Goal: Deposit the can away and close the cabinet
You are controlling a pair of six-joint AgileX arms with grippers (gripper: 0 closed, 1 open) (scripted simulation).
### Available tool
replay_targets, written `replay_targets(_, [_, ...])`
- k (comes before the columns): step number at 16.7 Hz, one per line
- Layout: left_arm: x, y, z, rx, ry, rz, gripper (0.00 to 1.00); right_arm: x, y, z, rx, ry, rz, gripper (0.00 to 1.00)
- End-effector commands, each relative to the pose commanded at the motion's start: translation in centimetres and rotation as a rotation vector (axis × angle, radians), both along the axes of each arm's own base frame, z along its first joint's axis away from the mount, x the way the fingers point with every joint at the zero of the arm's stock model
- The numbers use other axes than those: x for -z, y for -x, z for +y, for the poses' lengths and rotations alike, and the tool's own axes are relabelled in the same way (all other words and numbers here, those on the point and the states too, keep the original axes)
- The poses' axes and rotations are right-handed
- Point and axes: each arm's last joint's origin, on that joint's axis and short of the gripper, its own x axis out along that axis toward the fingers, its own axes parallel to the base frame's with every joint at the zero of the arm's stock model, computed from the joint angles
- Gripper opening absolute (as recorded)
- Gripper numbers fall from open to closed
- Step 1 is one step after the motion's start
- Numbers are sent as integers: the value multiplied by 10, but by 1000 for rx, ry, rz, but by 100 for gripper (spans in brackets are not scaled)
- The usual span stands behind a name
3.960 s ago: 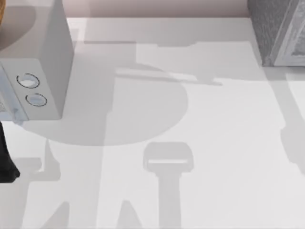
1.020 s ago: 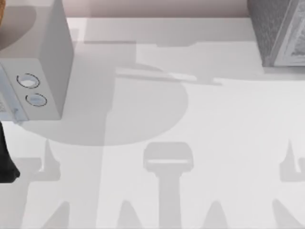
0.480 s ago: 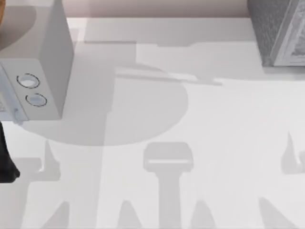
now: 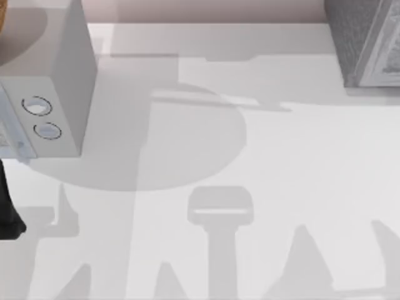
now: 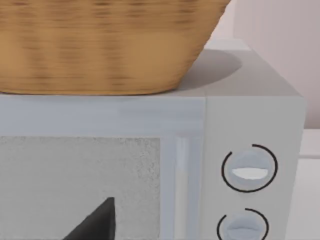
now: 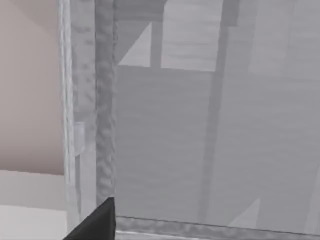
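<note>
The can is out of view. The grey cabinet (image 4: 356,37) stands at the table's far right corner, cut off by the frame edge. In the right wrist view the cabinet (image 6: 200,140) shows close up as grey panels with a textured upright post, and a dark tip of my right gripper (image 6: 95,224) pokes in at the picture's edge. A dark part of my left arm (image 4: 7,212) sits at the table's left edge. A tip of my left gripper (image 5: 95,224) shows in front of the microwave's door.
A white microwave (image 4: 62,81) with two round knobs stands at the far left, with a wicker basket (image 5: 100,45) on top of it. Arm shadows fall across the white table (image 4: 281,162).
The shadows on the table's near right have shifted and grown, sliding leftward and toward the near edge. The microwave, the cabinet and my left arm have stayed put.
</note>
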Motion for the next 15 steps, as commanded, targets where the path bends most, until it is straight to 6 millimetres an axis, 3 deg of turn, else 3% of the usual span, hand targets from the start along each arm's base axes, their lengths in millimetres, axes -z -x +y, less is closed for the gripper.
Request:
replay_targets(3, [0,0,0,0,0,0,100,17,-8,-49,18,-24,38,100])
replay_targets(7, [0,0,0,0,0,0,100,40,2,-97,53,-46,55,100])
replay_targets(10, [0,0,0,0,0,0,100,49,10,-114,68,-52,57,100])
replay_targets(15, [0,0,0,0,0,0,100,51,10,-114,68,-56,60,100])
